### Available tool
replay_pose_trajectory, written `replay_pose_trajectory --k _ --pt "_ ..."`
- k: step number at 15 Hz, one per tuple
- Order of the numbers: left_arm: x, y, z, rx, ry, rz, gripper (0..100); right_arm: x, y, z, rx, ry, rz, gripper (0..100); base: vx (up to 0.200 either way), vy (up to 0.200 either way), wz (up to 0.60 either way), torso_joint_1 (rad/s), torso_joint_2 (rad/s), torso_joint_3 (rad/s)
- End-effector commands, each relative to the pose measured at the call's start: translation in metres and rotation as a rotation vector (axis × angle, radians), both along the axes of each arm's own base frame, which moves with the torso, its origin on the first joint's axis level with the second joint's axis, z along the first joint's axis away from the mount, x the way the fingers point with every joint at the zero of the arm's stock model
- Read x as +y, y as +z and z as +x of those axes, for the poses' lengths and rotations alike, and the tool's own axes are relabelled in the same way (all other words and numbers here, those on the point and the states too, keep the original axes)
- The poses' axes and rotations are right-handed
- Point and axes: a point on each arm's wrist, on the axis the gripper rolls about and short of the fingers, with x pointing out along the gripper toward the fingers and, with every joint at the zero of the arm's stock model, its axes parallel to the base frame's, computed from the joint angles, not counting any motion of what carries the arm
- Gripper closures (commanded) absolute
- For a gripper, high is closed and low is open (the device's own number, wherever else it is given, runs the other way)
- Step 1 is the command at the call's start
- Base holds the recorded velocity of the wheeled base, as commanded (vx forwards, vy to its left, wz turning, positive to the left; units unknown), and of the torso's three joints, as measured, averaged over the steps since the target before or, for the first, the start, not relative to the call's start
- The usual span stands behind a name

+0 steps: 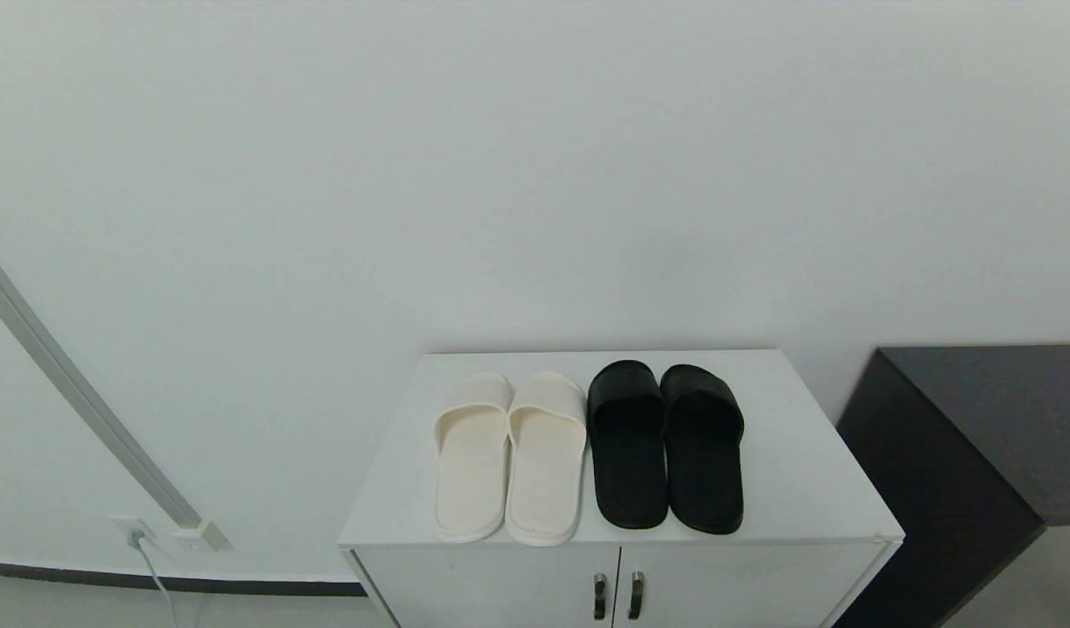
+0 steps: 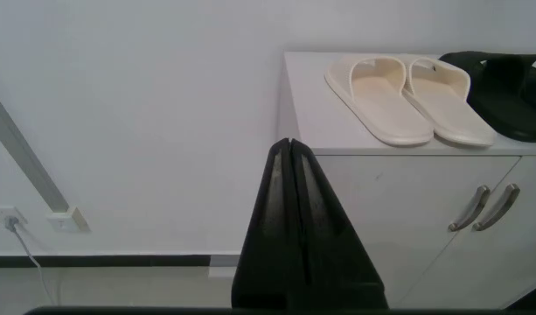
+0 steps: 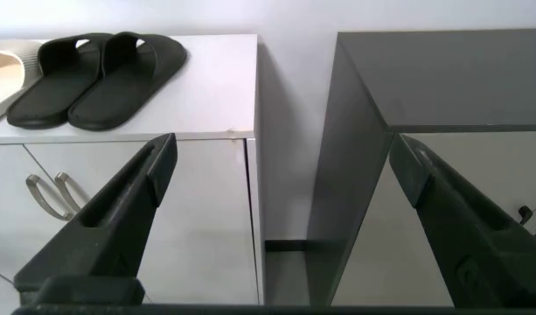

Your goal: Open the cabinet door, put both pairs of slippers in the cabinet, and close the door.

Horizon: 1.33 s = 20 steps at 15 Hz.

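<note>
Cabinet top [image 1: 805, 488]: white slippers [image 1: 508, 453] just beside black slippers [image 1: 665, 445]
Doors [image 1: 500, 593]: closed
Left gripper [image 2: 290, 149]: pinched together, empty
Right gripper [image 3: 282, 149]: jaws wide apart

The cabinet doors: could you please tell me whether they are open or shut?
Shut: the cabinet doors sit flush, handles side by side at the seam.

— Where's the head camera?
— High, looking down; the cabinet [image 1: 805, 488] sits low and centre in frame.
— And the wrists?
— Lower, facing its front from either side; both catch the black slippers [image 3: 93, 74] and door handles [image 2: 486, 207].
</note>
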Motion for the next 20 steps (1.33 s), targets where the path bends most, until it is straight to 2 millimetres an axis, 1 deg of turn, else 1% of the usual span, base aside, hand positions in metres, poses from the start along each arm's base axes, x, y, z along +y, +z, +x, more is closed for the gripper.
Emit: replay_pose_trajectory --k 1,10,11,12,13,14,15,16,17,20 --pt "0.000 0.000 0.000 0.000 0.001 -0.001 100 0.000 0.000 0.000 0.000 -0.001 -0.001 0 0.000 0.000 0.00 0.000 0.00 0.000" --pt "0.000 0.000 0.000 0.001 0.001 -0.001 100 0.000 0.002 0.001 0.004 0.006 -0.027 0 0.000 0.000 0.00 0.000 0.00 0.000" --pt "0.000 0.000 0.000 0.001 0.000 -0.001 100 0.000 0.036 -0.004 -0.072 0.026 0.052 0 0.000 0.000 0.00 0.000 0.00 0.000" --pt "0.000 0.000 0.000 0.001 -0.002 -0.001 100 -0.001 0.087 -0.007 -0.109 0.073 0.214 0 0.000 0.000 0.00 0.000 0.00 0.000" --pt "0.000 0.000 0.000 0.001 0.001 -0.001 100 -0.001 0.094 0.003 -0.011 0.088 0.200 0 0.000 0.000 0.00 0.000 0.00 0.000" --pt "0.000 0.000 0.000 0.001 0.000 -0.001 100 0.000 0.083 0.016 0.113 0.106 0.104 0 0.000 0.000 0.00 0.000 0.00 0.000" --pt "0.000 0.000 0.000 0.001 0.000 -0.001 100 0.002 0.072 0.031 0.228 0.138 0.059 0 0.000 0.000 0.00 0.000 0.00 0.000" --pt "0.000 0.000 0.000 0.001 -0.002 -0.001 100 0.004 0.067 0.045 0.283 0.172 0.060 0 0.000 0.000 0.00 0.000 0.00 0.000" --pt "0.000 0.000 0.000 0.001 -0.002 -0.001 100 0.006 0.067 0.057 0.296 0.209 0.058 0 0.000 0.000 0.00 0.000 0.00 0.000" --pt "0.000 0.000 0.000 0.001 0.000 0.001 100 0.018 0.074 0.100 0.358 0.286 0.047 0 0.000 0.000 0.00 0.000 0.00 0.000"
